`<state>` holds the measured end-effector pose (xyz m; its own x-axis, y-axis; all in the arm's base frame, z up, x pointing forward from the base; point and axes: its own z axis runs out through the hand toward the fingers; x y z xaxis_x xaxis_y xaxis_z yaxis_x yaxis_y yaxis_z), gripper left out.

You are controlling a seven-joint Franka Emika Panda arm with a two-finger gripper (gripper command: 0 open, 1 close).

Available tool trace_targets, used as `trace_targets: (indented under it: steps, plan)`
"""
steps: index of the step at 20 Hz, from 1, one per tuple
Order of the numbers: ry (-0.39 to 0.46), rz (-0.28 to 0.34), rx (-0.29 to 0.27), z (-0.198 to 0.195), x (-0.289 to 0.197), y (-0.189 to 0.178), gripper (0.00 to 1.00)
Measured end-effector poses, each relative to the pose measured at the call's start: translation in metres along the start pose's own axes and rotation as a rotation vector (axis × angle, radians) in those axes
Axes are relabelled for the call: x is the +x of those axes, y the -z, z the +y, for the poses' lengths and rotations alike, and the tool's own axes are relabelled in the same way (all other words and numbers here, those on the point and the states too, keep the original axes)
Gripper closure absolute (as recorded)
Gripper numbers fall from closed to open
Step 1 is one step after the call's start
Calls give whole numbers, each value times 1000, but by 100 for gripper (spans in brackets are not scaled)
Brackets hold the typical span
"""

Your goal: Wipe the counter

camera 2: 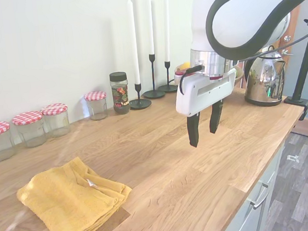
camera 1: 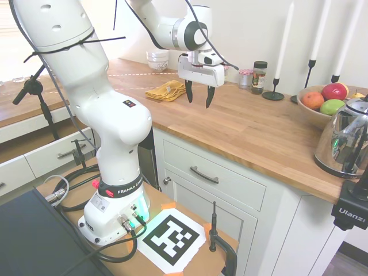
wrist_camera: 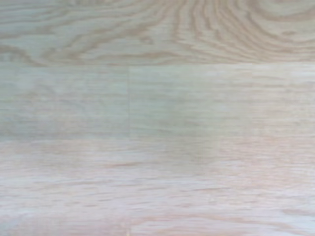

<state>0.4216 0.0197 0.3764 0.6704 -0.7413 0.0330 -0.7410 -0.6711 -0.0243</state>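
Observation:
The counter is a long warm-brown wooden top with plank grain over white cabinets; it also spans the second exterior view as the counter. My gripper hangs a little above its bare middle, fingers pointing down and open, with nothing between them; in the second exterior view the gripper shows the same. A folded yellow cloth lies on the wood behind the gripper, clear of it; it is the yellow cloth at the near left. The wrist view shows only blurred wood grain.
Several red-checked glass jars and a spice jar line the wall. Black candlesticks with white candles, a fruit bowl and a chrome kettle stand toward the counter's end. White bowls sit at the far corner.

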Motion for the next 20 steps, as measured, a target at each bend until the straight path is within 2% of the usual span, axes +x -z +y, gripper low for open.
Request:
trace_targets:
  steps: [10, 20]
  plan:
    - [15, 2, 0, -13, -3, -3, 0]
    - [69, 8, 15, -89, -34, 0, 0]
